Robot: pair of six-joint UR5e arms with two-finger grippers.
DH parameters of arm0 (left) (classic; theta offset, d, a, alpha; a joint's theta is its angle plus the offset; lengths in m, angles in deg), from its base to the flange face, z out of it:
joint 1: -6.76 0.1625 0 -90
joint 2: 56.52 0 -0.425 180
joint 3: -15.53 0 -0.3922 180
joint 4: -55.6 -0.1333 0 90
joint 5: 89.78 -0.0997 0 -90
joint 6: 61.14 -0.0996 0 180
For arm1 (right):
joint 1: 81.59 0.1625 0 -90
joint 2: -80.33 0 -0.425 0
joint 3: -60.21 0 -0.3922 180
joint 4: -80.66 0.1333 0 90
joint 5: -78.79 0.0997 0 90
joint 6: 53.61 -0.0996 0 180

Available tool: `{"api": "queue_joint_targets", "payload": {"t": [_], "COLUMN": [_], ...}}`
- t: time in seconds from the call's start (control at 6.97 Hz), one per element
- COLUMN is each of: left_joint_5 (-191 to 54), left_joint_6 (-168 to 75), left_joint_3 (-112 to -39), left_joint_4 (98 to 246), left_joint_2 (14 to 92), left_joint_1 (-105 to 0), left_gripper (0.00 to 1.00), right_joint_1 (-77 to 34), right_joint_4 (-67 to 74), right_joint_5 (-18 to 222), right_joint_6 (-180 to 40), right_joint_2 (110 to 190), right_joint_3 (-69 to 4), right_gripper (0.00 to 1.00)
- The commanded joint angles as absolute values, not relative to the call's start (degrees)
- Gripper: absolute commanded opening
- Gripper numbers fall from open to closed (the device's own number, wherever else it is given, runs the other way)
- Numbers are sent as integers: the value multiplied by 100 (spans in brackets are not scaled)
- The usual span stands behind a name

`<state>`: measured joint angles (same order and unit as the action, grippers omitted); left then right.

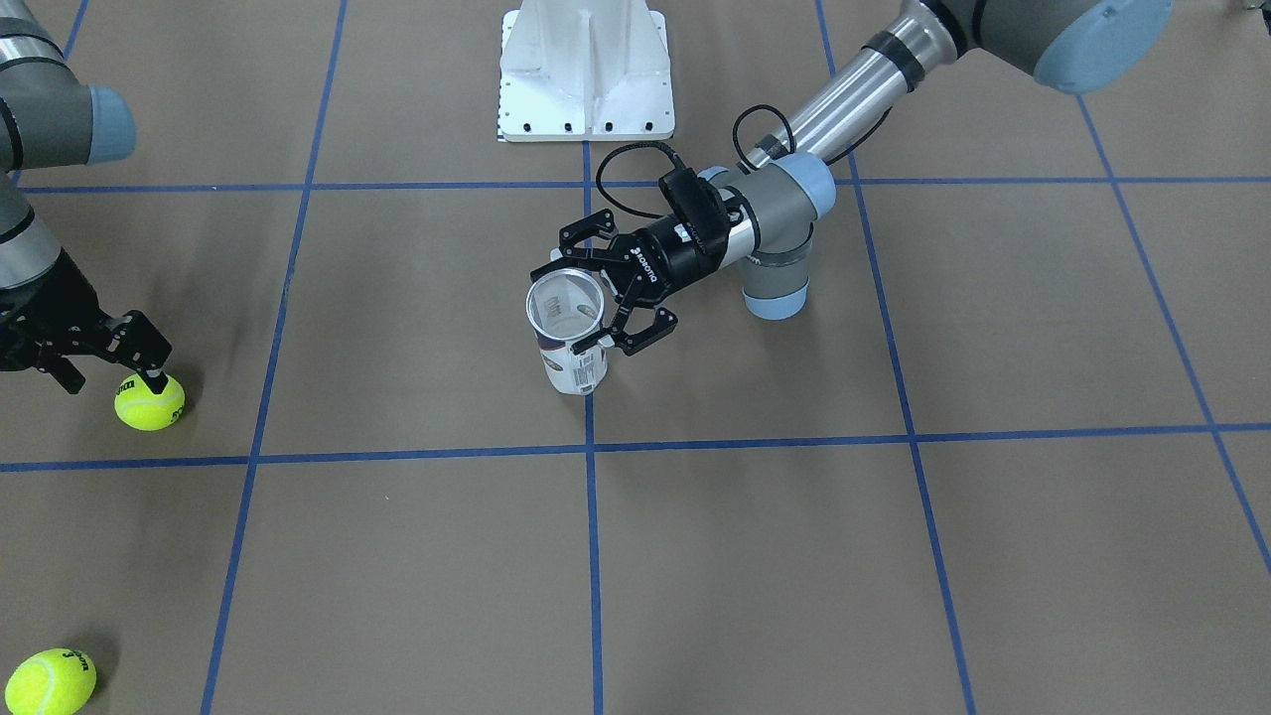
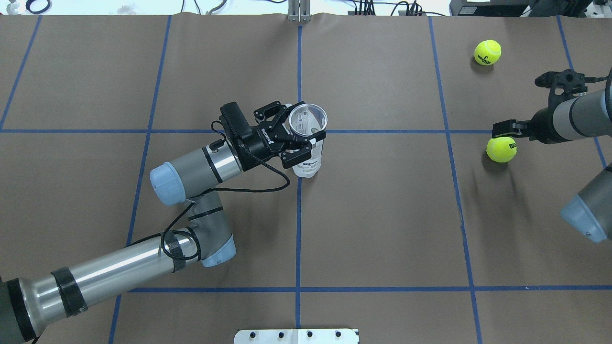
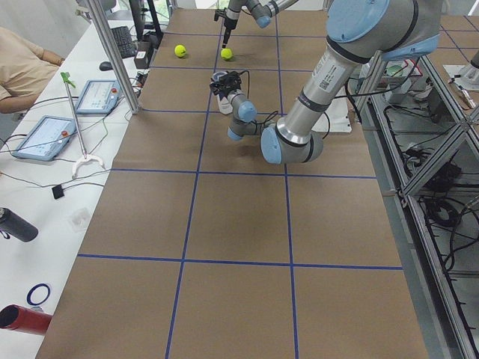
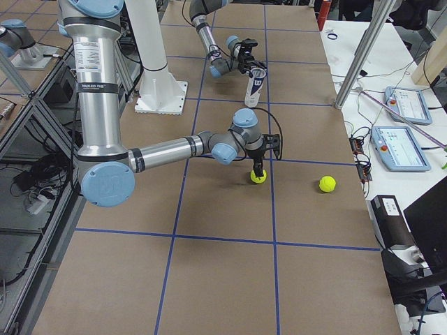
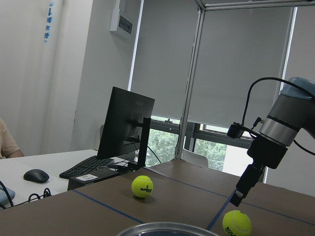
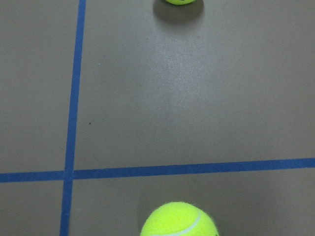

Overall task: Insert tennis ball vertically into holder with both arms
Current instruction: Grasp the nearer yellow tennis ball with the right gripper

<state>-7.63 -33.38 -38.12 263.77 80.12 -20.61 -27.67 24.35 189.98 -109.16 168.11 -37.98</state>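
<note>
The holder, a clear tube with a white and navy label, stands upright near the table's middle with its open silvery rim up. My left gripper comes in from the side and is shut on its upper part; it also shows in the overhead view. A yellow tennis ball lies on the table's right side. My right gripper points down, open and empty, just above this ball. The right wrist view shows the ball at its bottom edge. The holder looks empty.
A second tennis ball lies farther from the robot, past the first. The white pedestal base stands at the robot's side of the table. Blue tape lines grid the brown table. Tablets and a person sit beyond the far edge.
</note>
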Motion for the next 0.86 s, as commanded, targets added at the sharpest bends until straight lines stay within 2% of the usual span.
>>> {"api": "queue_joint_targets", "payload": {"t": [0.0,0.72], "left_joint_5": [-752,-717], "left_joint_6": [-3337,-3991], "left_joint_3": [-3825,-3861], "left_joint_4": [26364,26328], "left_joint_2": [7998,7980], "left_joint_1": [-2066,-2101], "left_gripper": [99,99], "right_joint_1": [-2789,-2824], "right_joint_4": [2441,2450], "right_joint_5": [18997,19006], "right_joint_6": [-10915,-10906], "right_joint_2": [16779,16770], "right_joint_3": [-3787,-3726], "right_gripper": [100,100]}}
